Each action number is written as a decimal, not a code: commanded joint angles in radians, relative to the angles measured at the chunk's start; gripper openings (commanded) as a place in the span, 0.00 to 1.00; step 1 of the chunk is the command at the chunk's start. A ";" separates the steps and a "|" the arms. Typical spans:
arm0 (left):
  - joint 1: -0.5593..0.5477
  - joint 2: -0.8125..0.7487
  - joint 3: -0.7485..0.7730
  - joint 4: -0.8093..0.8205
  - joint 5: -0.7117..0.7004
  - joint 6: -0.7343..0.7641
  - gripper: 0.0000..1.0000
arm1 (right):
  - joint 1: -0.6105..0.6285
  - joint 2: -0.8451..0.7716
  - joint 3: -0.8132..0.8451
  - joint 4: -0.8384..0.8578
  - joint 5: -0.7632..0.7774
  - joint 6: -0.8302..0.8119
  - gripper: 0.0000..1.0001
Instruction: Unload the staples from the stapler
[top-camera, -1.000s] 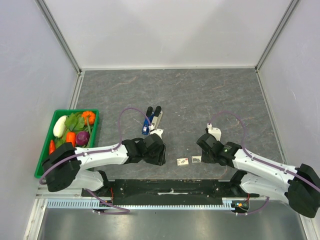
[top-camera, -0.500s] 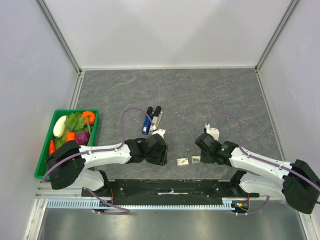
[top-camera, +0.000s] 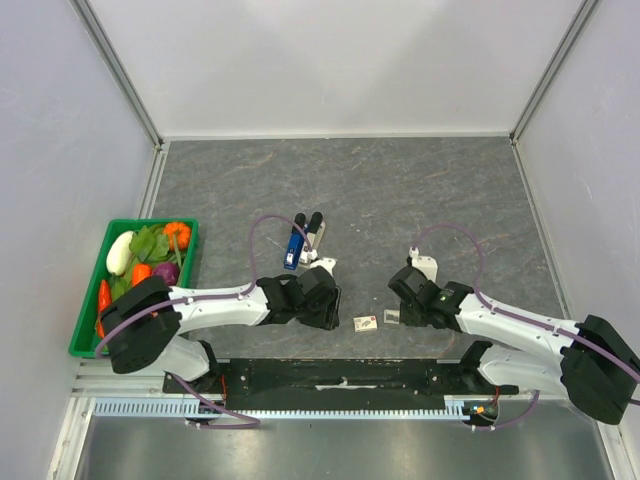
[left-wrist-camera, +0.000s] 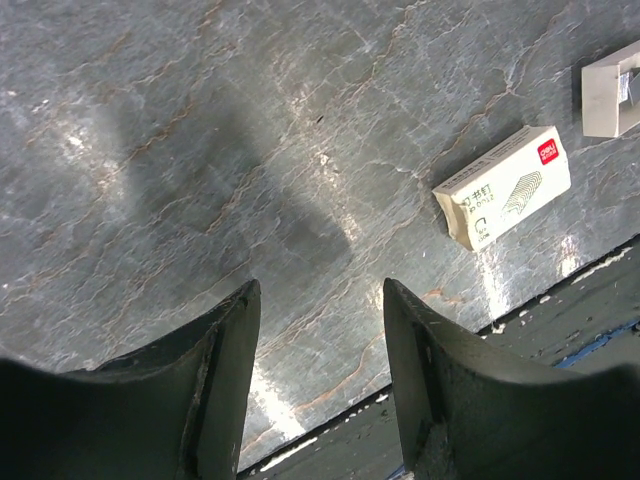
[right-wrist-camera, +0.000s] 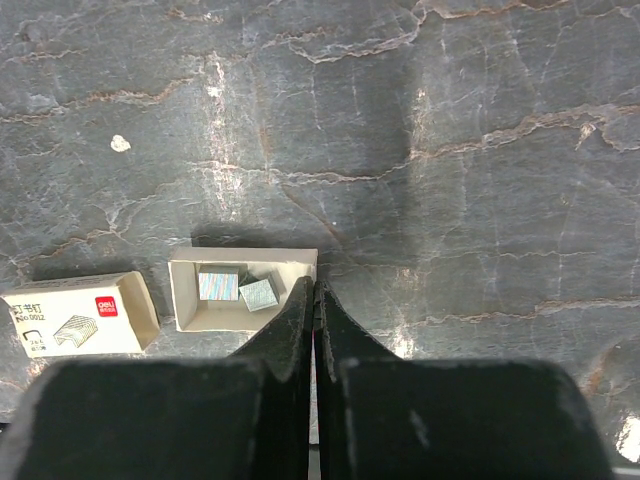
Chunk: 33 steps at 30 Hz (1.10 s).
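Lying unheld on the table (top-camera: 400, 190), the stapler (top-camera: 314, 230) seemed already unloaded; the left gripper (left-wrist-camera: 320, 290) stood spread and empty, the right gripper (right-wrist-camera: 315, 300) pressed together.

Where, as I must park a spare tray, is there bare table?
Bare: the far half of the table, from the back wall to the stapler and blue stapler, and the right side. Crowded: the near middle, with staple box, open tray, left gripper and right gripper; the basket takes the left edge.
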 joint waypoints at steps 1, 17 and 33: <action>-0.017 0.035 0.040 0.055 0.007 -0.018 0.58 | 0.001 0.003 0.007 0.010 0.013 0.004 0.00; -0.056 0.122 0.092 0.067 0.002 -0.019 0.58 | 0.146 0.083 0.140 -0.085 0.131 0.040 0.00; -0.075 0.141 0.094 0.067 -0.018 -0.024 0.58 | 0.217 0.124 0.172 -0.148 0.205 0.082 0.00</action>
